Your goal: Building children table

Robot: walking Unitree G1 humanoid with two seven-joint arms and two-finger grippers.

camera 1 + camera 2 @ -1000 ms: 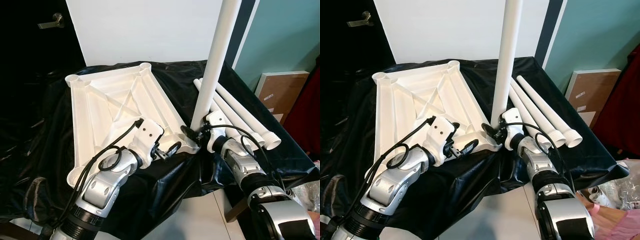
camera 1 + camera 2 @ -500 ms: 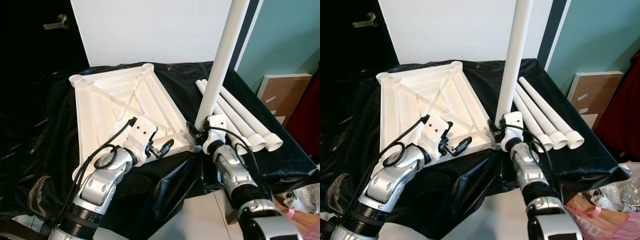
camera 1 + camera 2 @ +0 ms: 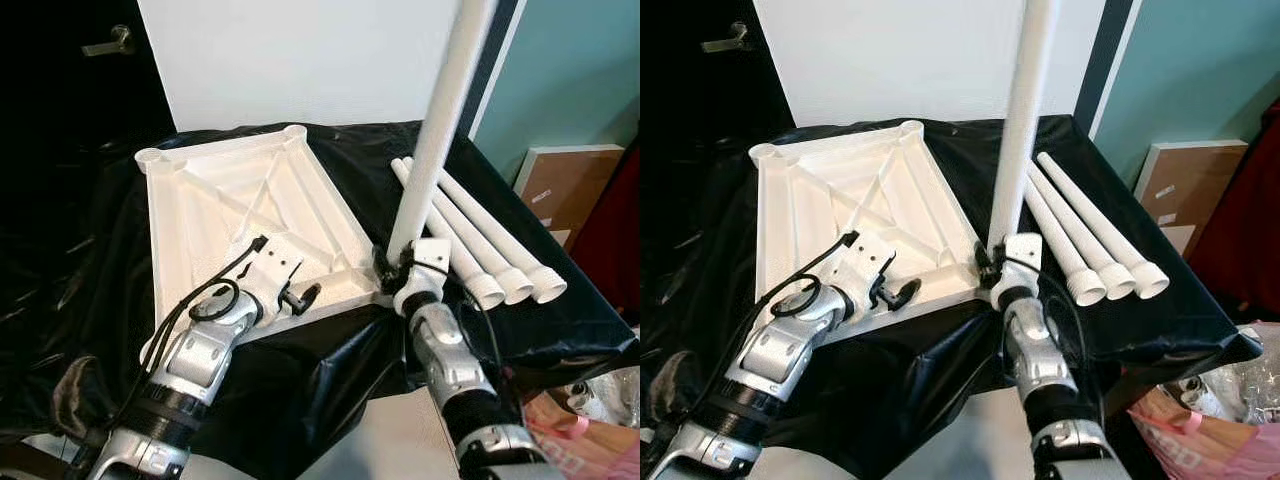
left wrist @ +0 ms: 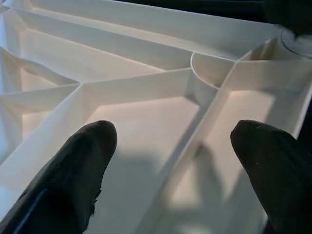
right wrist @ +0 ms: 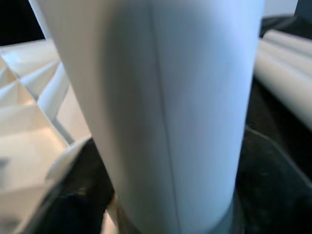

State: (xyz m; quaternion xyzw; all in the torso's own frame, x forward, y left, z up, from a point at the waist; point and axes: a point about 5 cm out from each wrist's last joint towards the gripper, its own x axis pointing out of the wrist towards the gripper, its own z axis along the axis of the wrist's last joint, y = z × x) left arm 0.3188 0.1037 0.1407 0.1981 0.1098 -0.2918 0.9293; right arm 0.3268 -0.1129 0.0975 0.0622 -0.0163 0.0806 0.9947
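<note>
White tabletop (image 3: 235, 215) lies upside down on black sheeting (image 3: 90, 300), ribbed underside facing up, round leg sockets at its corners. Sheeting covers a raised surface in front of a white wall panel (image 3: 300, 60).

Upright leg (image 3: 440, 130): long white tube standing at the tabletop's near right corner, at about 4 o'clock from the panel's centre, leaning slightly to the right as it rises. Its foot meets the corner socket; how far it is seated cannot be judged, the joint being hidden behind the gripper.

Right gripper (image 3: 392, 272) sits at the base of the upright leg, black fingers closed around the tube just above the socket. In the right wrist view the tube (image 5: 161, 107) stands very close in front, with the tabletop ribs beside it.

Left gripper (image 3: 298, 297) hovers low over the tabletop's near edge, at about 9 o'clock from the right gripper. Its fingers (image 4: 73, 180) are spread wide and hold nothing; the left wrist view shows ribs and a curved web between them.

Three spare legs (image 3: 490, 245) lie side by side on the sheeting at 3 o'clock from the tabletop, threaded ends toward the robot, just beyond the upright leg.

A brown board (image 3: 565, 185) leans against the teal wall (image 3: 580, 70) at far right.
</note>
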